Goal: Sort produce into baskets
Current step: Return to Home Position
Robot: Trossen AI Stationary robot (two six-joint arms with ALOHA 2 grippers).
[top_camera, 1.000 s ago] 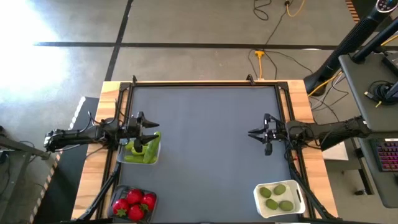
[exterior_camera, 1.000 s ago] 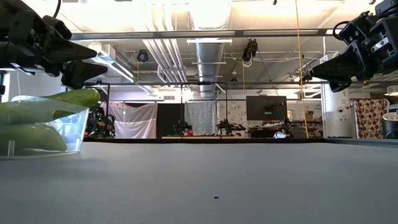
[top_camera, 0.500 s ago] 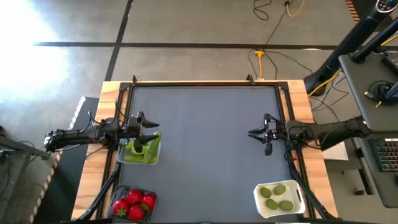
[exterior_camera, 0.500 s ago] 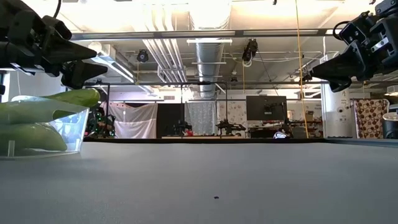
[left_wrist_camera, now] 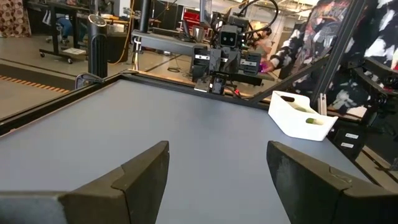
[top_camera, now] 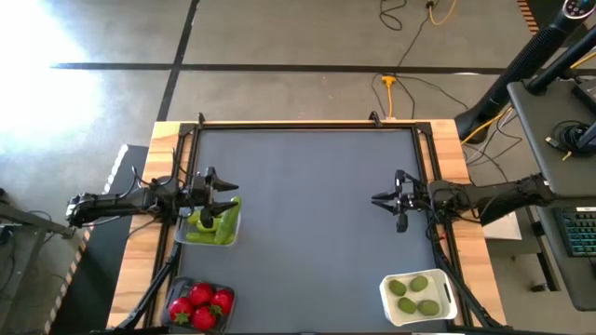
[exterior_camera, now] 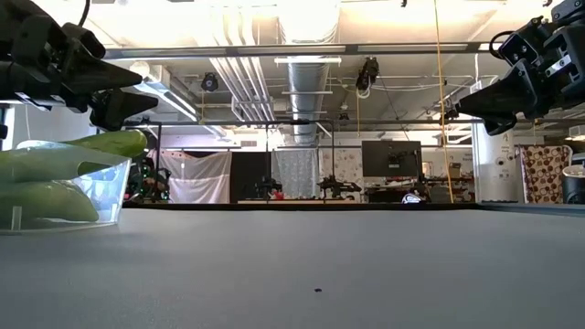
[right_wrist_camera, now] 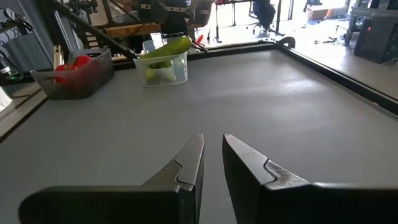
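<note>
Light-green cucumbers lie in the clear basket at the table's left edge; one juts over its rim. Red strawberries fill the dark-tinted basket at the near left corner. Olive-green limes sit in the white basket at the near right. My left gripper hovers level above the clear basket's far side, open and holding nothing. My right gripper hangs over the table's right side, shut and holding nothing.
The grey mat between the two arms is bare, framed by a black rail and wooden borders. Cables and a desk with equipment stand beyond the right edge.
</note>
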